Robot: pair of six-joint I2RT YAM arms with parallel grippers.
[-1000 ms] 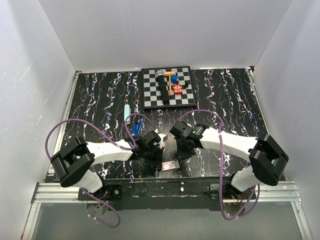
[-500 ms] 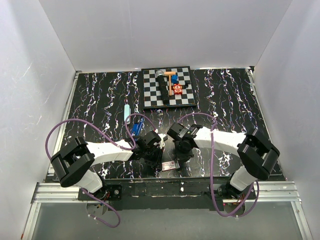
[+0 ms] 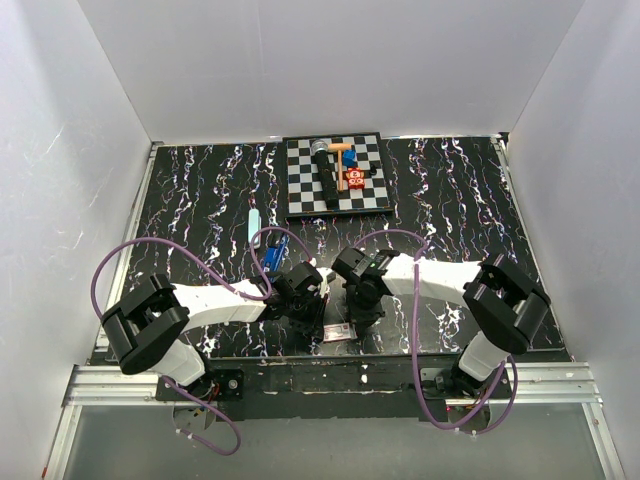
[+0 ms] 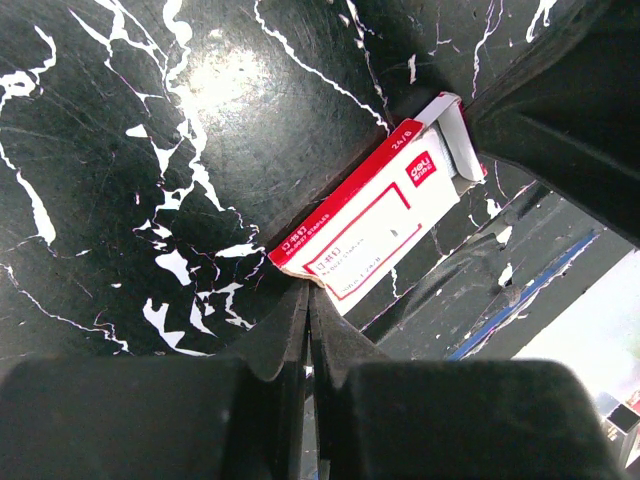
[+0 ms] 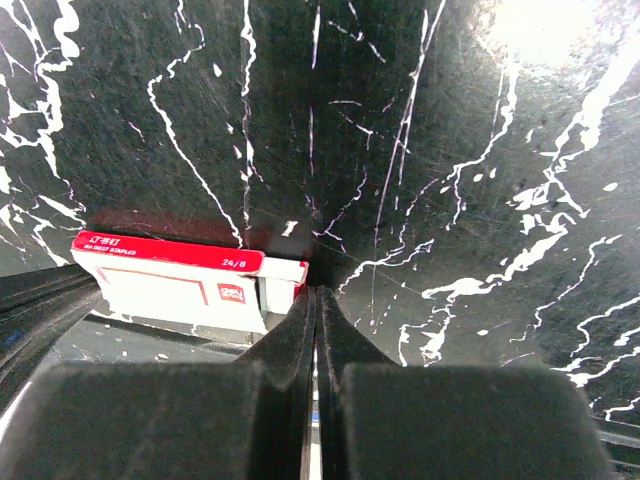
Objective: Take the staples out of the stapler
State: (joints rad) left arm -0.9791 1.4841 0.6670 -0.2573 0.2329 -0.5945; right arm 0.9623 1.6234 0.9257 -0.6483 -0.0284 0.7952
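Near-centre is crowded. The left gripper [image 3: 308,318] and right gripper [image 3: 360,315] sit tip to tip, each with its fingers pressed together. A staple box [image 3: 340,330] lies just beside both tips, so there is no passage between them.

The stapler [image 3: 272,256] lies against the left wrist at 11 o'clock, with a pale-blue piece [image 3: 254,222] beyond it. The checkerboard [image 3: 300,200], loaded with small items [image 3: 345,175], blocks 12 o'clock. Purple cables [image 3: 150,240] arch over both forearms.

The marble table [image 3: 190,200] is bare at 9 and 3 o'clock, out to the white walls [image 3: 90,130].

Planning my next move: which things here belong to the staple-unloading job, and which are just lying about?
Job in hand:
stapler
red-and-white staple box, probably

Lying about:
checkerboard
toys on it
pale-blue oblong piece
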